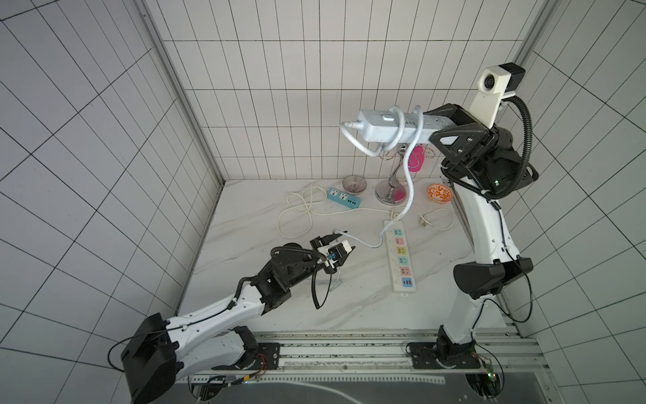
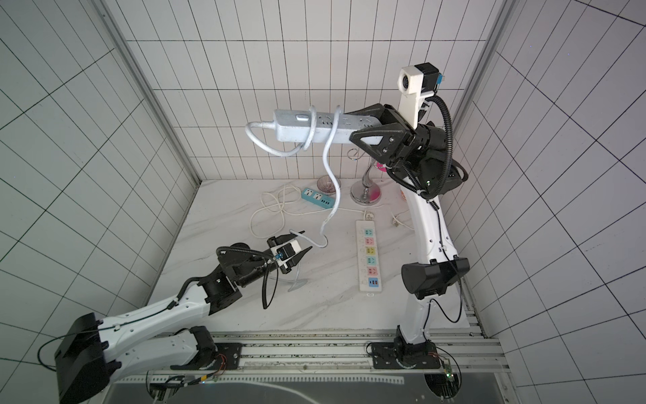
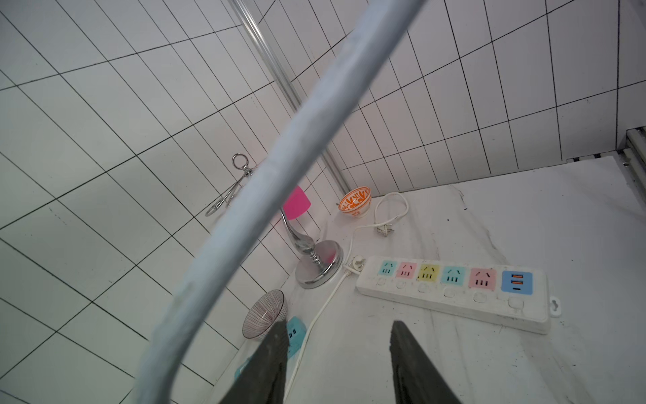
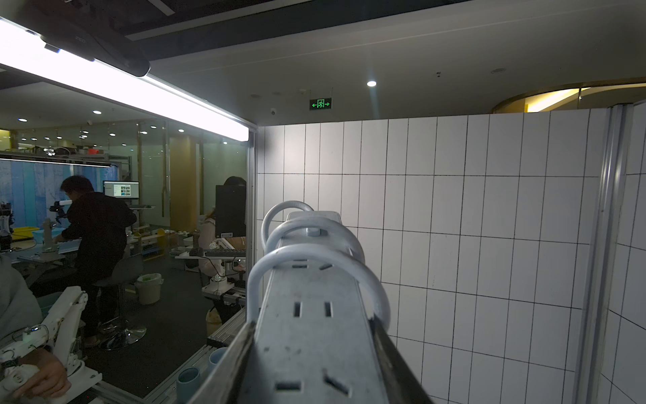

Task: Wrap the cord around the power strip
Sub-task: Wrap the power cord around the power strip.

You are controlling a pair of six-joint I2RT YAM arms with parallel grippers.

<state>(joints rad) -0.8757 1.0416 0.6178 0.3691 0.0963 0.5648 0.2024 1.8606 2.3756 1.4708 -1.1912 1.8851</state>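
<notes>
Above the table (image 1: pixel 349 307), the right pincer (image 1: pixel 429 125) is clenched on one end of the strip (image 1: pixel 377 127), held level in the air; it looks rigid, probably light. The cord (image 1: pixel 407 182), thick and likely springy, loops it twice, then hangs down past the left pincer (image 1: pixel 349 240), which is released with nothing between its jaws. Best taken on the hanging slack. The white strip (image 1: pixel 402 259), stand (image 1: pixel 393 189), teal strip (image 1: pixel 344 198) and thin cords (image 1: pixel 297 217) below could snag it.

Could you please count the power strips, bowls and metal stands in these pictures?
Power strips: 3 (grey-blue strip, white strip, teal strip)
Bowls: 2 (striped bowl, orange bowl)
Stands: 1 (chrome stand)
Total: 6
</notes>
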